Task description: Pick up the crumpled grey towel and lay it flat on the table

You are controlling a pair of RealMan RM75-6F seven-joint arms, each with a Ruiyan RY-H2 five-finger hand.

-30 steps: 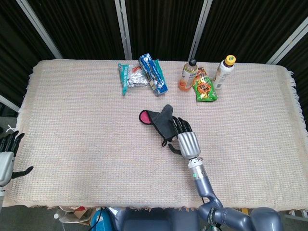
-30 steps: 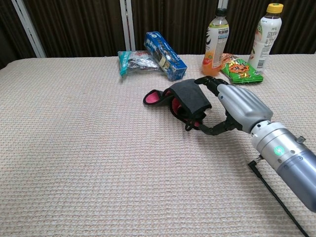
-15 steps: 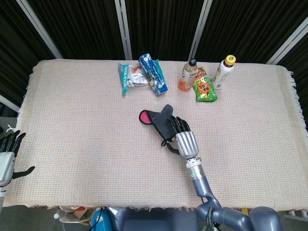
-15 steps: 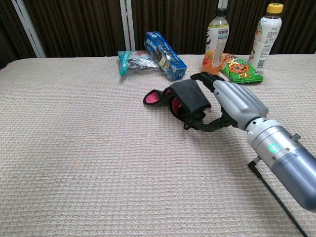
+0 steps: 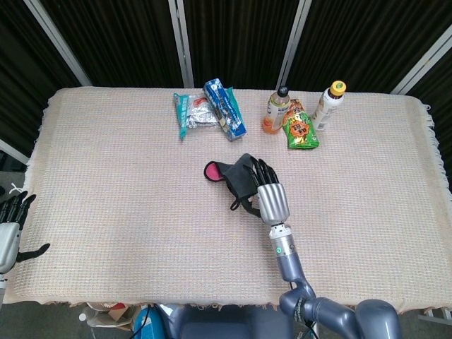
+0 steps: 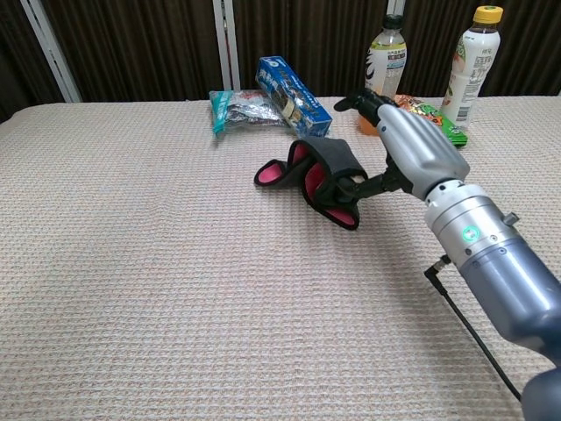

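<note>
Since a second ago the right hand [image 6: 412, 149] has risen and tipped up, shifting the near end of the towel [image 6: 320, 180] so that its pink lining shows along the fold; before, that end lay under the fingers. In the head view the hand [image 5: 270, 200] now sits a little further up the table than it did.

The right hand is open at the towel: its thumb [image 6: 368, 184] hooks under the dark fold while its other fingers are raised clear of it. The towel is still crumpled, grey outside and pink inside, near the middle of the table [image 5: 106, 183]. Its far end, a pink-lined loop, rests on the cloth to the left of the hand; the near end also rests on the cloth.

The left hand [image 5: 10, 222] stays at the table's left edge, well apart from the towel, fingers spread and holding nothing.

Beyond the towel, along the table's back edge, lie a blue packet [image 6: 294, 86] with a silver-and-teal packet [image 6: 238, 109] just left of it. To the right of those stand an orange-drink bottle [image 6: 386, 61], a green snack bag [image 5: 299, 128] and a yellow-capped white bottle [image 6: 471, 61]. A thin black cable [image 6: 469, 324] runs along the right forearm.
</note>
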